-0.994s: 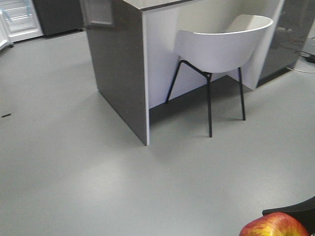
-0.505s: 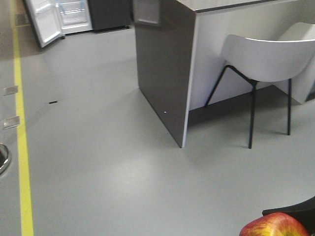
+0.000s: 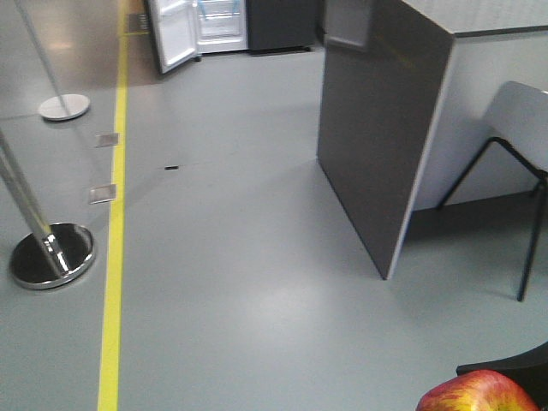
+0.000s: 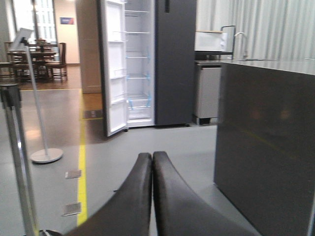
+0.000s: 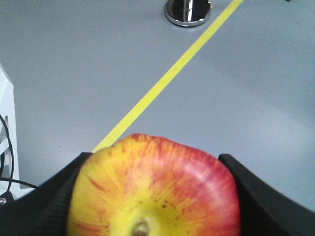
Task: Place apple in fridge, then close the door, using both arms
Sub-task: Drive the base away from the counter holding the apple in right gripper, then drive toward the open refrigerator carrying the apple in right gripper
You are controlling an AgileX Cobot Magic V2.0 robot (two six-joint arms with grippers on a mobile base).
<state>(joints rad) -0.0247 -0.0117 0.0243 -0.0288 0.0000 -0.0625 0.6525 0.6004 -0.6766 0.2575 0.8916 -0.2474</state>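
Round red-and-yellow apple (image 3: 475,394) sits right at the bottom-right corner of the front view, so it's riding along with the robot, not in the fridge yet. Way across the grey floor, at the top of that view, is the tall dark grey fridge with white lining (image 3: 221,19), and its narrow white-lined door (image 3: 175,38) is swung open. Between here and there: a yellow floor line (image 3: 116,214), a chrome post base (image 3: 51,254), and a dark grey counter block (image 3: 385,128) on the right.

Left wrist view: the left gripper (image 4: 151,156) has its two black fingers pressed together with nothing between them. Straight ahead you can see into the fridge, with clear shelves and bits of blue tape, and the door hanging open on its left side.

Right wrist view: the right gripper (image 5: 157,196) is clamped on the apple, one black finger on each side, stem dimple facing the camera, floor below.

So progress-wise, I'd say barely started. The apple is in hand and the door is open, which helps. What's left is getting over to the fridge, putting the apple on a shelf, and pushing the door shut, probably a job for the free left arm.
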